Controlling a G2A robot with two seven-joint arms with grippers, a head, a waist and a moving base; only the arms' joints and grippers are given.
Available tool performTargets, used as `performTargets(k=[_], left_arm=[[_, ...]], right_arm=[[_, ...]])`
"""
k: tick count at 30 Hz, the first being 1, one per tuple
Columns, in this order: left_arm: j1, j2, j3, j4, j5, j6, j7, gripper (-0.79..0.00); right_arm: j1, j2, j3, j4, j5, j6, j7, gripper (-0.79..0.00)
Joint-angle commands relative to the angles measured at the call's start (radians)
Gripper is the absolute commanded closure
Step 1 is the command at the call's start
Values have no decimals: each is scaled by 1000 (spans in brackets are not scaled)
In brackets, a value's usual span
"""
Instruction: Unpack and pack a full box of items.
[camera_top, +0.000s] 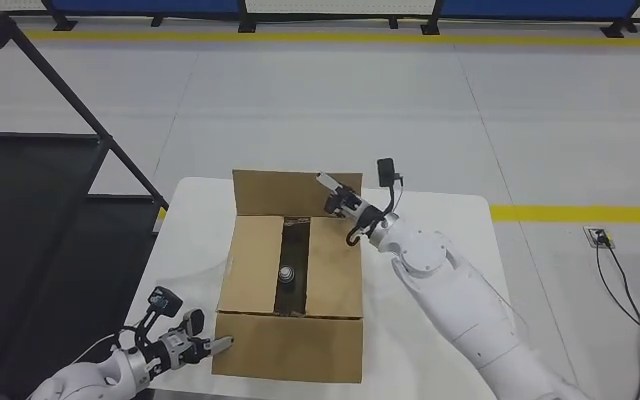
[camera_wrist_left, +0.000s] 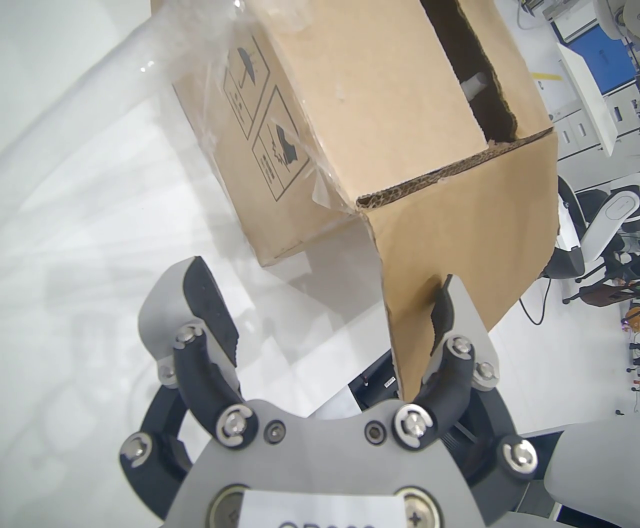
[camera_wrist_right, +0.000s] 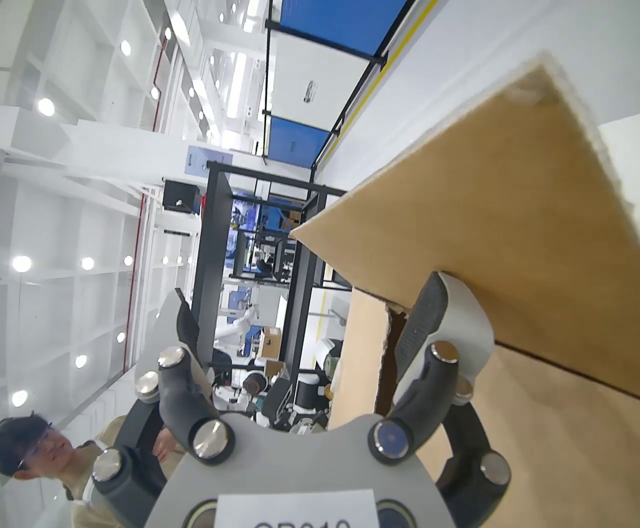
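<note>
Two end effectors flank the box (camera_top: 250, 265) in the top view: the left end effector (camera_top: 207, 345) at its near left corner, the right end effector (camera_top: 335, 195) at its far right corner. The box stands mid-surface (camera_top: 195, 225), top flaps ajar over a small item (camera_top: 287, 275). From the left wrist, the left end effector (camera_wrist_left: 324, 280) is wide open, holding nothing, one finger (camera_wrist_left: 442, 310) touching the near flap (camera_wrist_left: 465, 225). From the right wrist, the right end effector (camera_wrist_right: 307, 287) gapes empty too, one finger (camera_wrist_right: 425, 310) against the far flap (camera_wrist_right: 475, 200).
</note>
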Motion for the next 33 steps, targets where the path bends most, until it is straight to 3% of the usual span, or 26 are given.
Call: performTargets(k=[1, 6, 12, 20, 24, 28, 33], left_arm=[[3, 2, 7, -7, 15, 3, 9, -785], [11, 7, 11, -11, 25, 5, 29, -785], [19, 12, 13, -2, 22, 16, 57, -785], [20, 20, 19, 1, 18, 26, 75, -785], [20, 24, 21, -3, 20, 31, 80, -785], [29, 27, -8, -23, 33, 47, 129, -785], [67, 31, -82, -51, -23, 67, 197, -785]], right_arm=[[21, -12, -8, 36, 2, 18, -48, -785], [93, -57, -56, 170, -17, 75, -153, -785], [175, -103, -115, 339, -54, 105, -103, -785], [229, -141, -148, 454, -103, 97, -13, -785], [235, -149, -135, 475, -104, 64, -32, -785], [211, -147, -80, 434, -31, -64, -35, -785], [151, -120, -61, 289, -69, -165, 157, -785]])
